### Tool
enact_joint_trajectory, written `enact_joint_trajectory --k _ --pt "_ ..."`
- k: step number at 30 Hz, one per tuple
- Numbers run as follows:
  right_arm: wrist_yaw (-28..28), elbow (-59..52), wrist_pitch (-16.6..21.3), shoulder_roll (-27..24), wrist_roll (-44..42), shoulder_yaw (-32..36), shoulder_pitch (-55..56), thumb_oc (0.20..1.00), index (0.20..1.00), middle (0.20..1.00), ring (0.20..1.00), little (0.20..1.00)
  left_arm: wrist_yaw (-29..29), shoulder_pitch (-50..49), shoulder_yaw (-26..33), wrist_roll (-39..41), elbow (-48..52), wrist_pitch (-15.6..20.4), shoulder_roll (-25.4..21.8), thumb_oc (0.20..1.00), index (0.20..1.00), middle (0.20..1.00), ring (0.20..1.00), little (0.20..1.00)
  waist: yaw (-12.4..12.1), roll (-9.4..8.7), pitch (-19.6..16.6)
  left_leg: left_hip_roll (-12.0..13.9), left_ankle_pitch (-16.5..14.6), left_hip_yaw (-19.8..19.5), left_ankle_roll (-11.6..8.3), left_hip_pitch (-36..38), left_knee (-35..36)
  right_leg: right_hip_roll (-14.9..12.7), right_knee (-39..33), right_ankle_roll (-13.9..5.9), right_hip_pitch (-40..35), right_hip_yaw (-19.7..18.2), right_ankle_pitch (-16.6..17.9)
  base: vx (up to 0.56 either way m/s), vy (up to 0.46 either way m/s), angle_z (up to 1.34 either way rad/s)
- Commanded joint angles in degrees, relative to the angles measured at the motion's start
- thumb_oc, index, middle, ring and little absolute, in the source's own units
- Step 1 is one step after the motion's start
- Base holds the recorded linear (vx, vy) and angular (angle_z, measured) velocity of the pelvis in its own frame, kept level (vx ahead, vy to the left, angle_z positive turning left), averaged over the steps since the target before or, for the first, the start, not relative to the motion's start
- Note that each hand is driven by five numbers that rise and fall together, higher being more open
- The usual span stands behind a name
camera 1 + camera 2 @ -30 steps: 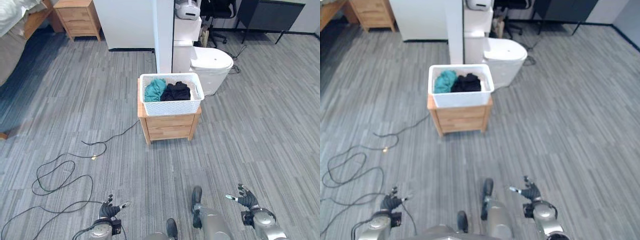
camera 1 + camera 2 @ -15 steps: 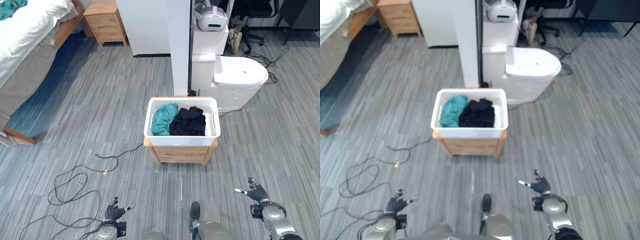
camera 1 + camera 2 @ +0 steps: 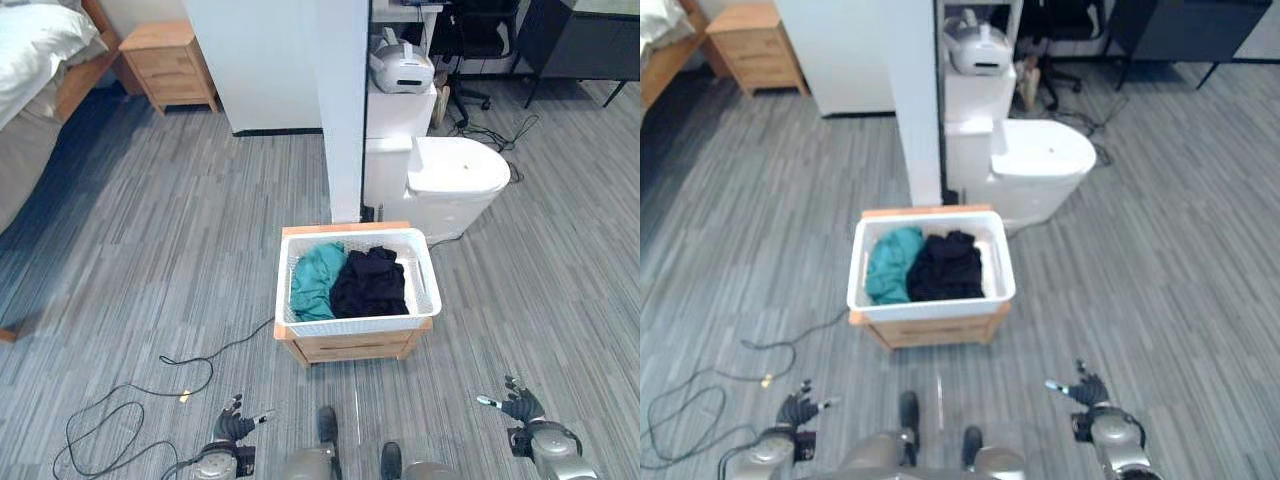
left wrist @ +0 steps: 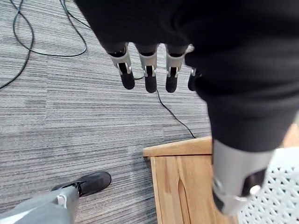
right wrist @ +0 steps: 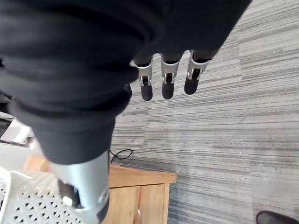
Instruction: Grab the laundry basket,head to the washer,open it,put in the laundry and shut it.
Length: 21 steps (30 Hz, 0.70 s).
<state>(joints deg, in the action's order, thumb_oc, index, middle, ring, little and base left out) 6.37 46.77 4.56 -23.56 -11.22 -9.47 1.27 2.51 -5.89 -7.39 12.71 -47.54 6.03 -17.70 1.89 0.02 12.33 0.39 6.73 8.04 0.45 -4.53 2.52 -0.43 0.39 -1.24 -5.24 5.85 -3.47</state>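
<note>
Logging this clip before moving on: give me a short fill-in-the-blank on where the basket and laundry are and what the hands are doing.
1. The white laundry basket sits on top of a small wooden ____.
2. In the basket, the teal garment lies beside a ____ garment.
3. The left hand and the right hand are both ____, holding nothing.
4. Just beyond the basket stands a white ____.

Missing words: cabinet; black; open; toilet
</note>
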Motion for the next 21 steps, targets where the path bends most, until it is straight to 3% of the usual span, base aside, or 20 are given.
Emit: enact_joint_trajectory --k 1,4,9,13,18,21 --pt "0.9 -3.8 1.6 -1.0 2.1 0.0 -3.1 1.0 1.0 1.0 1.0 1.0 1.2 0.8 1.3 -0.3 3.0 1.5 -3.6 1.0 1.0 1.0 1.0 1.0 -1.5 -1.86 -0.2 -0.6 -9.2 0.4 -0.3 0.9 -6.7 -3.5 9.8 -6.01 6.9 0.7 -1.6 0.02 0.084 -0.38" --pt "1.4 -6.1 2.0 -1.1 2.2 0.0 -4.4 1.0 1.0 1.0 1.0 1.0 1.8 1.3 2.2 0.2 4.7 1.9 -4.7 1.0 1.0 1.0 1.0 1.0 -1.6 -2.04 0.7 -0.4 -10.4 1.0 0.29 1.1 -7.4 -4.5 13.0 -6.76 11.2 0.6 -0.7 0.0 0.028 -0.26" --pt "2.2 -6.9 2.1 -2.0 2.9 -0.2 -5.4 1.0 1.0 1.0 1.0 1.0 3.0 1.9 2.7 1.0 5.4 2.3 -5.0 1.0 1.0 1.0 1.0 1.0 -0.8 -1.97 1.1 -0.4 -11.6 0.7 0.0 3.1 -6.8 -5.4 7.9 -6.38 14.0 1.3 2.1 0.08 -0.049 -0.11" --pt "2.2 -9.9 1.8 -2.8 3.7 0.2 -4.8 1.0 1.0 1.0 1.0 1.0 3.1 1.5 3.2 1.6 8.5 2.7 -4.7 1.0 1.0 1.0 1.0 1.0 -0.8 -3.02 0.3 -0.8 -12.7 -0.1 -0.29 3.8 -8.0 -5.7 3.5 -6.17 11.0 0.7 2.8 0.16 -0.125 0.25" --pt "2.9 -13.4 1.7 -4.5 4.1 0.3 -6.1 1.0 1.0 1.0 1.0 1.0 4.6 2.9 3.1 2.8 12.7 3.0 -4.2 1.0 1.0 1.0 1.0 1.0 -0.7 -2.82 -0.2 0.1 -11.7 -1.0 -1.54 4.6 -5.9 -4.7 0.8 -5.48 8.8 2.1 2.9 0.12 -0.16 0.18" --pt "4.9 -14.7 1.8 -4.7 3.3 -2.3 -11.4 1.0 1.0 1.0 1.0 1.0 8.7 8.1 1.2 2.6 13.1 3.3 -3.5 1.0 1.0 1.0 1.0 1.0 -0.4 -2.7 1.2 0.7 -10.3 -1.4 -2.27 3.1 -4.2 -4.1 -0.2 -5.17 10.1 2.8 3.1 -0.03 -0.14 0.1"
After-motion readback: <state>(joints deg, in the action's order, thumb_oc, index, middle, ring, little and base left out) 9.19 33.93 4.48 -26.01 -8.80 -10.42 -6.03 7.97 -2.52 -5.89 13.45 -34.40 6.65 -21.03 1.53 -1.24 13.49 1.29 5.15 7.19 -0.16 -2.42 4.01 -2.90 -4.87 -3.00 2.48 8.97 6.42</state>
